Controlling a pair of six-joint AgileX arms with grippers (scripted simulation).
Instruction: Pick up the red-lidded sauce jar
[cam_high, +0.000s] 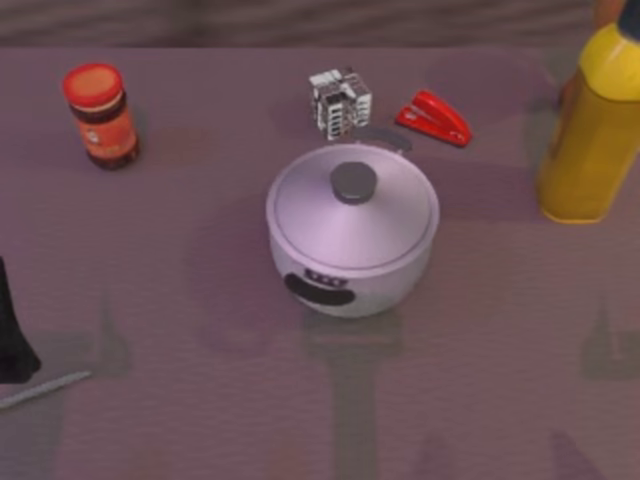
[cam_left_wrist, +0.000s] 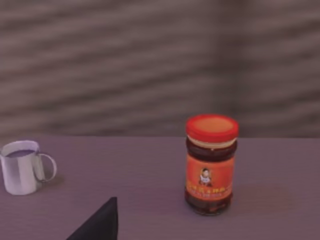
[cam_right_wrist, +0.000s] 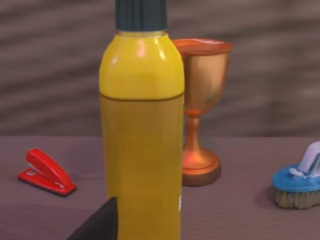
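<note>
The red-lidded sauce jar (cam_high: 101, 116) stands upright at the table's back left; it has dark contents and an orange-red label. The left wrist view faces the jar (cam_left_wrist: 210, 164) from some way off, with bare table between. My left gripper (cam_high: 12, 340) sits at the left edge of the table, nearer the front than the jar and apart from it; only a dark part of it (cam_left_wrist: 100, 224) shows in its wrist view. My right gripper (cam_right_wrist: 100, 222) is outside the top view and shows as a dark tip close before the tall yellow bottle (cam_right_wrist: 141, 135).
A lidded silver pot (cam_high: 352, 228) stands at the centre. Behind it are a small patterned cube (cam_high: 340, 100) and a flat red stapler (cam_high: 434, 117). The yellow bottle (cam_high: 592, 125) is at the right. A metal mug (cam_left_wrist: 21, 166), copper goblet (cam_right_wrist: 201, 105) and blue brush (cam_right_wrist: 298, 185) show in the wrist views.
</note>
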